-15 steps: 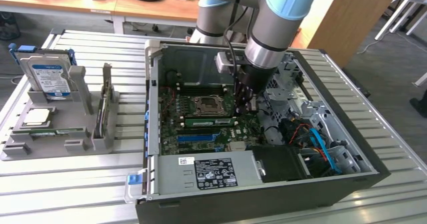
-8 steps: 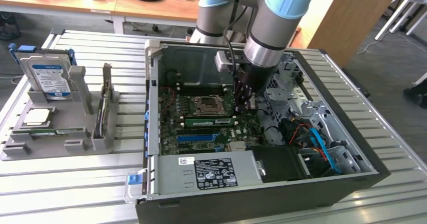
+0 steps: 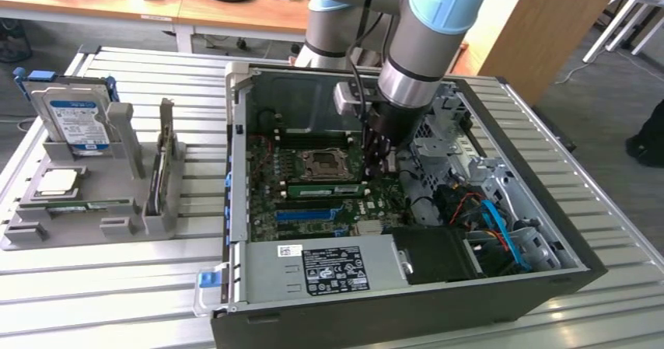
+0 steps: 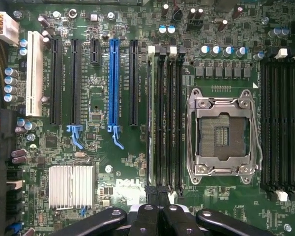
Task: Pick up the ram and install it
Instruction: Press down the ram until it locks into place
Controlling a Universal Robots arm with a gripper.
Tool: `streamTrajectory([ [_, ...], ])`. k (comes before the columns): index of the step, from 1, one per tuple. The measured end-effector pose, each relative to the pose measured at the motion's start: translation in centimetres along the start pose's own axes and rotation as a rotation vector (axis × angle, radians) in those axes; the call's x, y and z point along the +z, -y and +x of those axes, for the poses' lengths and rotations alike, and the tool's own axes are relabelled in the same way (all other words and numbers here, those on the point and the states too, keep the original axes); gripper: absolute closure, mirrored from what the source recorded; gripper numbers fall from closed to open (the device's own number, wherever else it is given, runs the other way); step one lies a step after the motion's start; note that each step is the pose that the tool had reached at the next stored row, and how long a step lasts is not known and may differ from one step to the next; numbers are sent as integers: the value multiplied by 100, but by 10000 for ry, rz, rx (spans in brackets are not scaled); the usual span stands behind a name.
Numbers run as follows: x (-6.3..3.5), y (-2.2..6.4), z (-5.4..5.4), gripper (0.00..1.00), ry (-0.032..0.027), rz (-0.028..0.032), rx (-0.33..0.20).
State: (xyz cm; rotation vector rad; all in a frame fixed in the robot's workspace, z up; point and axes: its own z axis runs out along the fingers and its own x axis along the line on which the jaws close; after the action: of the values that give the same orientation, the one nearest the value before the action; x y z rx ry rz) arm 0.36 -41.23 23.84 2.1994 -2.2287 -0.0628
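Here the shut gripper [image 4: 158,196] apparently presses the ram [image 3: 323,189].

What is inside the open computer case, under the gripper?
A green motherboard with an empty CPU socket and memory slots; the ram sits there. The gripper covers the slot ends.

So from where I'm sitting, the ram [image 3: 323,188] is a long, skinny green board with small dark chips along its face. It's standing up on its long edge inside the case, just beside the processor socket [image 3: 322,162] and running parallel to that socket's side. On the wrist cam I'm looking straight down on the ram [image 4: 150,113], so it's just a thin pale strip. It sits in the outermost of the four black slots [image 4: 167,118] next to the processor socket [image 4: 222,135], the one farthest from it. Looks upright, not tilted, as far as I can tell.
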Motion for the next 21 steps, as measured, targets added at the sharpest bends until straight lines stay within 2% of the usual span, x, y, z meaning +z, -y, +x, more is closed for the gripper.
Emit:
streamTrajectory([
  [5,38,1,1,89,0,0,1],
  [21,73,3,1,89,5,1,0],
])
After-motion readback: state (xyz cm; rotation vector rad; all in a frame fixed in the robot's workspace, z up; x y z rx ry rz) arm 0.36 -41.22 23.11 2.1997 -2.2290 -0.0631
